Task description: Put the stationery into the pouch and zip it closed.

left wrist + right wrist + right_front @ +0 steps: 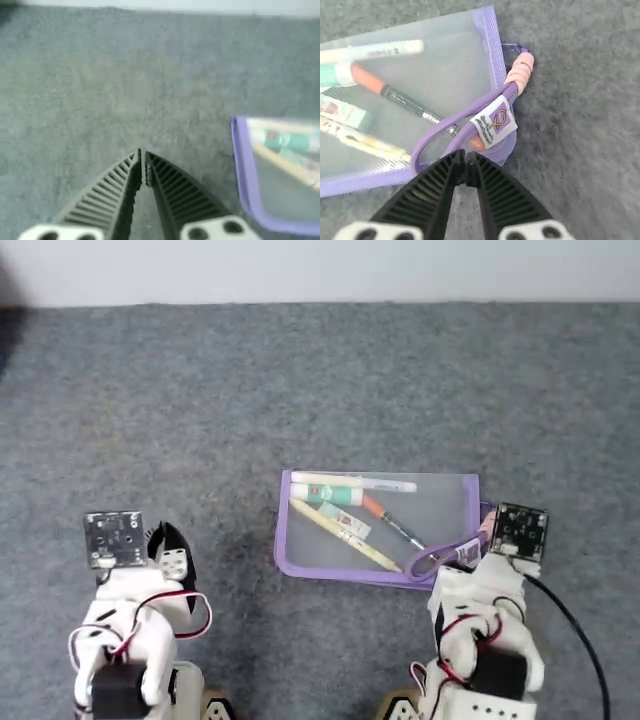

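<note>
White arms [135, 620], black ribbed fingers [100, 200] — red wires [204, 614]

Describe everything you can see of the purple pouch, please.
The pouch is a flat rectangle with a clear, mesh-like face and purple fabric edging. It lies flat on the grey carpet, with its long side across the high view. An orange and black pen and other stationery show inside through its face. A purple strap with a white tag and pink beads loops from one corner. The right pincer, shut, sits at that strap; contact is unclear.
</note>
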`<state>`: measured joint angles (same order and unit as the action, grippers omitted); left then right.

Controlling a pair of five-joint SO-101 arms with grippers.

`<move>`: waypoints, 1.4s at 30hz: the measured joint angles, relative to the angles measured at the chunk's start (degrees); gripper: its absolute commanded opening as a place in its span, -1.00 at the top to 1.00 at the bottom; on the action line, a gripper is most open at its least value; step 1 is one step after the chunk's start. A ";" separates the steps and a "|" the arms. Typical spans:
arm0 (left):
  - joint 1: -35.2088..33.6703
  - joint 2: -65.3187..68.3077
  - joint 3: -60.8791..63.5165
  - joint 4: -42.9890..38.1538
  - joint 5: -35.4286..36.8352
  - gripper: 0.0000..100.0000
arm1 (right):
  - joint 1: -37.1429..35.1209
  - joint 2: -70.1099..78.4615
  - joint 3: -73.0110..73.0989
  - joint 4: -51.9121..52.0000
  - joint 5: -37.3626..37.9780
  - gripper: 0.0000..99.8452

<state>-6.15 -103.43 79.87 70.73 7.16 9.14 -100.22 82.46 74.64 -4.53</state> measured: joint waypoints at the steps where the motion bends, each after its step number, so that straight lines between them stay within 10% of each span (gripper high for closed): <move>1: 0.00 0.00 1.32 0.09 0.00 0.97 | 0.00 -2.73 1.49 -0.53 0.00 0.98; 13: 0.00 0.00 14.68 0.18 -0.09 0.97 | -0.35 -2.55 13.01 -1.93 16.09 0.98; 42: 0.00 0.00 17.14 0.18 -0.09 0.97 | -0.44 -2.55 13.01 -0.44 16.97 0.98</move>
<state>-6.15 -103.43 97.01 70.90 7.08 8.70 -102.77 95.47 74.20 12.44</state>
